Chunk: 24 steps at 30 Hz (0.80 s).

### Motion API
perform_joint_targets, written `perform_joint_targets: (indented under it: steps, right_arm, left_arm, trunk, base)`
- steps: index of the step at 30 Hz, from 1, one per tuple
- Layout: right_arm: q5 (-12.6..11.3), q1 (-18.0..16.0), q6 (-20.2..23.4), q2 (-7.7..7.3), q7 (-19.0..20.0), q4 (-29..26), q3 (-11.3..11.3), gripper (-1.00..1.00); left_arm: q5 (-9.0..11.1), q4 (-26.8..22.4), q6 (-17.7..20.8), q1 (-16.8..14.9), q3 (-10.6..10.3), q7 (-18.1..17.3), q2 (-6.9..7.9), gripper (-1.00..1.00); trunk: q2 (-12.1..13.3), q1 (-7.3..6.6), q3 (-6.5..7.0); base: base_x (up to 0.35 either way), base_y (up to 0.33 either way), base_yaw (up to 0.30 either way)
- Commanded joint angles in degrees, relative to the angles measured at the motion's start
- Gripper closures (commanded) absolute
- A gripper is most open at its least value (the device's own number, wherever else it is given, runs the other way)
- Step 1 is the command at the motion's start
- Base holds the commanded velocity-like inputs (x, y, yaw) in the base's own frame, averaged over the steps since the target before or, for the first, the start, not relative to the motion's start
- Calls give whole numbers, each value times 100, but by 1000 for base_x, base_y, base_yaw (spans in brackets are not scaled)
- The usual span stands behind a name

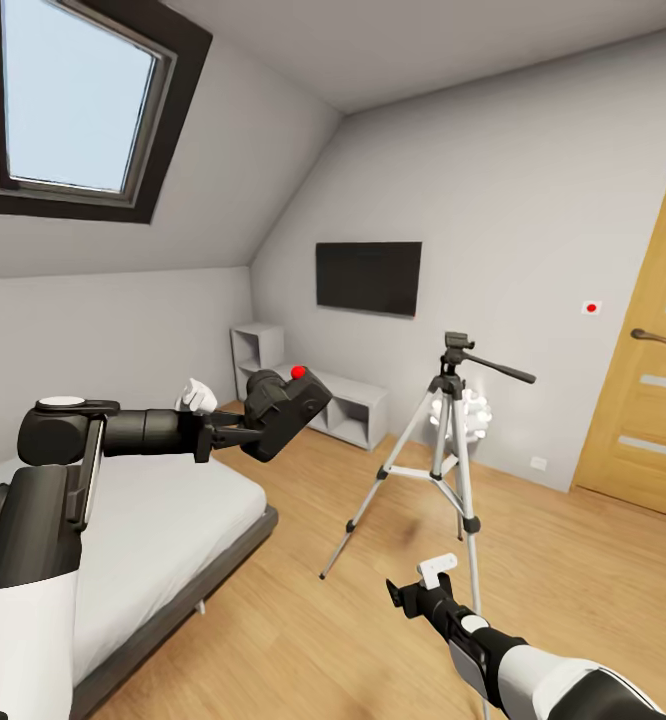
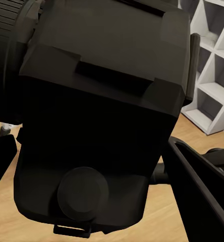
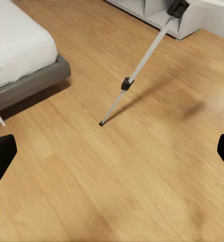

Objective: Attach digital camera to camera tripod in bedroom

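Note:
My left gripper (image 1: 235, 432) is shut on the black digital camera (image 1: 285, 408), held in the air over the bed's corner with its red button (image 1: 297, 372) up. The left wrist view looks at the camera body (image 2: 102, 111) from very close, a finger (image 2: 203, 196) beside it. The camera tripod (image 1: 443, 450) stands on the wood floor to the right of the camera, silver legs spread, black head (image 1: 457, 346) bare and pan handle (image 1: 501, 370) pointing right. My right gripper (image 1: 411, 595) hangs low in front of the tripod, open, with nothing between its fingertips (image 3: 2, 156); one tripod leg (image 3: 134, 73) lies ahead of it.
A grey bed (image 1: 163, 520) fills the left. A white shelf unit (image 1: 343, 400) and wall TV (image 1: 368, 277) stand at the back, a small white object (image 1: 473, 410) behind the tripod, a wooden door (image 1: 653, 370) at the right. Open wood floor (image 1: 303, 620) lies between bed and tripod.

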Motion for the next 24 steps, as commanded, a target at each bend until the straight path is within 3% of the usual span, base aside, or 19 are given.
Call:
perform_joint_targets:
  steps: [1, 11, 14, 16, 20, 24]
  right_arm:
    - [-61, -5, -31, 4, 40, 22, 25, -100]
    - [-61, 52, -6, 4, 29, 131, 25, -100]
    - [-61, 301, 42, -6, -136, 219, 25, -100]
    - [-61, 490, 54, -26, -448, 234, 28, -100]
    - [-61, 1171, 88, -58, -1809, 249, 28, -100]
    - [-61, 1443, 196, -128, -2058, 250, 26, -100]
  left_arm:
    - [-58, -6, 58, -6, 2, -63, 0, 100]
    - [-58, -6, 58, -6, 8, -63, 4, 100]
    - [-58, -6, 58, -6, 8, -63, 5, 100]
    - [-58, -6, 58, -6, 8, -63, 6, 100]
    - [-58, -6, 58, -6, 8, -63, 6, 100]
    - [-58, -6, 58, -6, 8, -63, 6, 100]
  trunk:
    - [34, -21, 9]
    - [435, -240, 188]
    - [555, -306, 242]
    - [636, -350, 278]
    - [796, -438, 350]
    - [956, -526, 422]
  base:
    - [19, 12, 0]
    - [4, 3, 0]
    - [0, 0, 0]
    - [0, 0, 0]
    - [0, 0, 0]
    - [0, 0, 0]
